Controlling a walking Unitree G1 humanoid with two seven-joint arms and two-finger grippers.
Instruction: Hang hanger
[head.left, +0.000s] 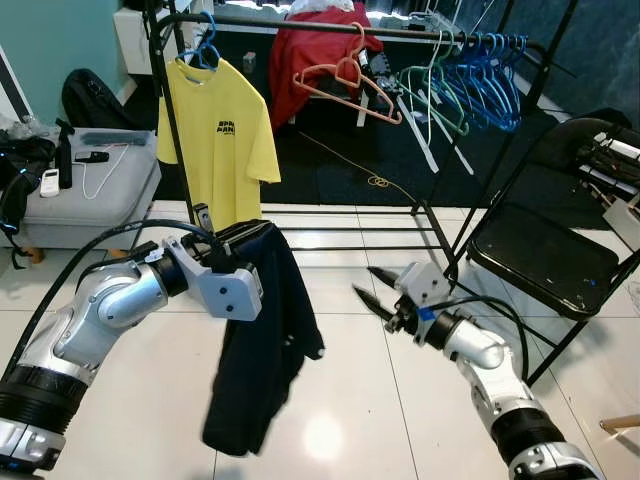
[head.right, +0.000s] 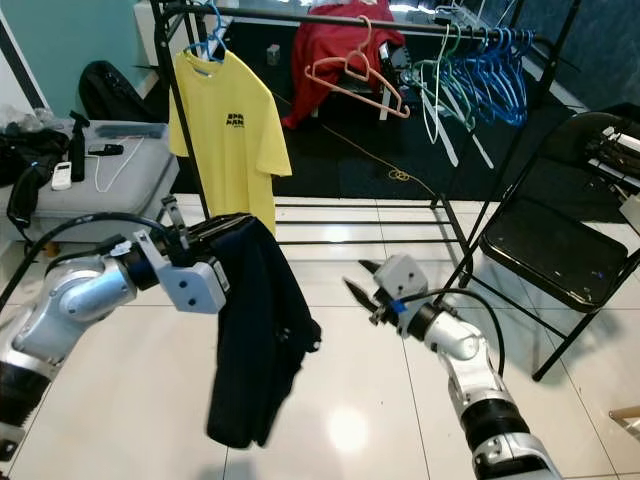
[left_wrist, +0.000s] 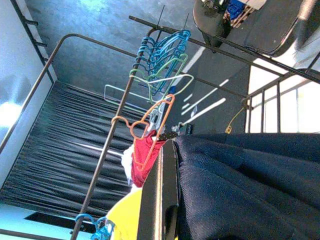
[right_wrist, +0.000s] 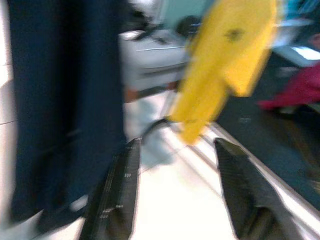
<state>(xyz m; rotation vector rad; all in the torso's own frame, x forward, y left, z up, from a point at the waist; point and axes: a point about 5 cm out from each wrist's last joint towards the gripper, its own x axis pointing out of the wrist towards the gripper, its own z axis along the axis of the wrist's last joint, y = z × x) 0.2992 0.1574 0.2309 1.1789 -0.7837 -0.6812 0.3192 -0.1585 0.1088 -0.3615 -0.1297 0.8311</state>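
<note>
— Two claws, and how do they stand?

— Left claw (head.left: 205, 232) is clamped on a dark navy garment (head.left: 262, 340) at its top edge; the cloth is soft and matte and hangs in loose folds above the glossy white tile floor (head.left: 350, 400). Right claw (head.left: 372, 287), at about 3 o'clock from the garment and apart from it, has its two pointed black fingers spread, gripping nothing.

— One rail?

— One black metal clothes rack (head.left: 300, 22) at 12 o'clock, a thin round tube. On it, at its 9 o'clock end, hangs one yellow T-shirt (head.left: 215, 135) on a blue hanger (head.left: 203, 50). Toward the middle there is one red garment (head.left: 310, 55) and one empty salmon plastic hanger (head.left: 347, 80). Farther toward 3 o'clock are a few pale green hangers (head.left: 432, 95) and a tight bunch of blue hangers (head.left: 492, 75); I cannot count them.

— Anything else?

— One black folding chair (head.left: 545, 255) at 3 o'clock, and one grey padded footstool at 9 o'clock with small gadgets lying on top.
</note>
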